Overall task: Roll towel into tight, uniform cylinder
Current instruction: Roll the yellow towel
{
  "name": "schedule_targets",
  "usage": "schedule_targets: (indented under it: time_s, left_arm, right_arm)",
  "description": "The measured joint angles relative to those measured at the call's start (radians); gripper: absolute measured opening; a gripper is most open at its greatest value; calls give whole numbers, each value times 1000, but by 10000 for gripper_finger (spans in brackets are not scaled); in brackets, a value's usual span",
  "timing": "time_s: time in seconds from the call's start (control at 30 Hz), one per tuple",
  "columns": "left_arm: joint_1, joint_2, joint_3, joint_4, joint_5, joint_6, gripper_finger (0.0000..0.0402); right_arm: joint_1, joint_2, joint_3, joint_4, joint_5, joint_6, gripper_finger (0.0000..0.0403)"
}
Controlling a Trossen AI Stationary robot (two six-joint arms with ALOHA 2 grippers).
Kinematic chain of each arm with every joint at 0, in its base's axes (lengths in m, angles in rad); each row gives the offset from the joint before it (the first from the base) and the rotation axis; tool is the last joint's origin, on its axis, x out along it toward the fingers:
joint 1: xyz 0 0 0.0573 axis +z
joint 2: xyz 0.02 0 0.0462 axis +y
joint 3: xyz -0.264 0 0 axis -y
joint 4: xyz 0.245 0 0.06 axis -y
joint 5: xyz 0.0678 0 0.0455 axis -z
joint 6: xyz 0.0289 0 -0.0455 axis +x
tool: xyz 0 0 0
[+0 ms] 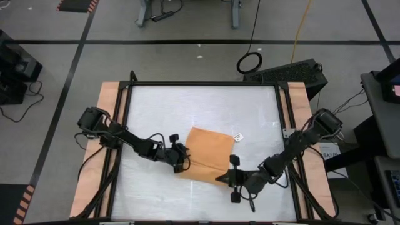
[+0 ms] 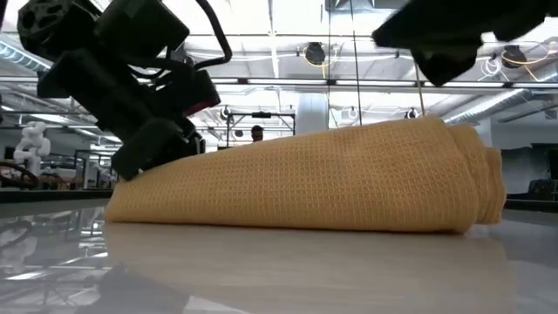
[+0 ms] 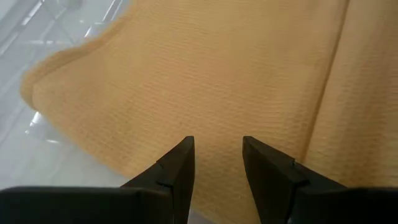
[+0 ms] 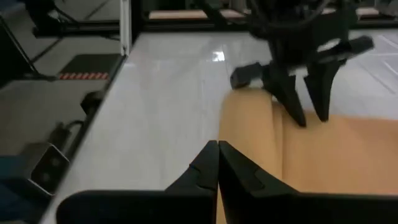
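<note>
Counter (image 1: 156, 106), white and glossy inside a dark frame, carries the towel (image 1: 208, 153) near its middle toward the front edge, lying as a folded tan slab with a small white tag (image 1: 238, 136) just off its far right corner. In the low view the towel (image 2: 305, 179) is thicker at one end than the other, so it reads as loosely folded or partly rolled, not yet a cylinder. Left end effector (image 1: 182, 157) sits at the towel's left edge, fingers parted a moderate way over the cloth; the left wrist view shows both fingers (image 3: 177, 171) at the weave with cloth most likely pinched between them. Right end effector (image 1: 220, 179) is at the towel's front edge, fingers pressed together, holding nothing. Judged step: an early stage of the roll, both arms setting up at the edges. Next move likely calls for catching the edge evenly and turning it over along its whole length, keeping the thickness level.
</note>
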Motion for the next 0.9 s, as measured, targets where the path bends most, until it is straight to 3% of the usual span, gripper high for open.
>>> schedule_targets:
  time_s: [0.27, 0.43, 0.6, 0.77, 0.9]
  left_arm:
    - [-1, -90, 1, -25, 1, 37, 140]
    - [10, -59, 1, -179, 62, 19, 140]
    - [3, -11, 6, -214, 121, -81, 140]
    - [-70, -17, 3, -165, 216, -139, 140]
    - [-126, -73, -1, -202, 206, -168, 140]
  right_arm:
    - [-69, 205, -2, -23, 5, 132, 0]
    - [-88, 226, -1, -77, 7, 196, 0]
    - [-97, 226, 0, -142, -7, 237, 0]
    - [-97, 224, 1, -152, -69, 160, 0]
    - [-98, 222, 1, -151, -129, 53, 0]
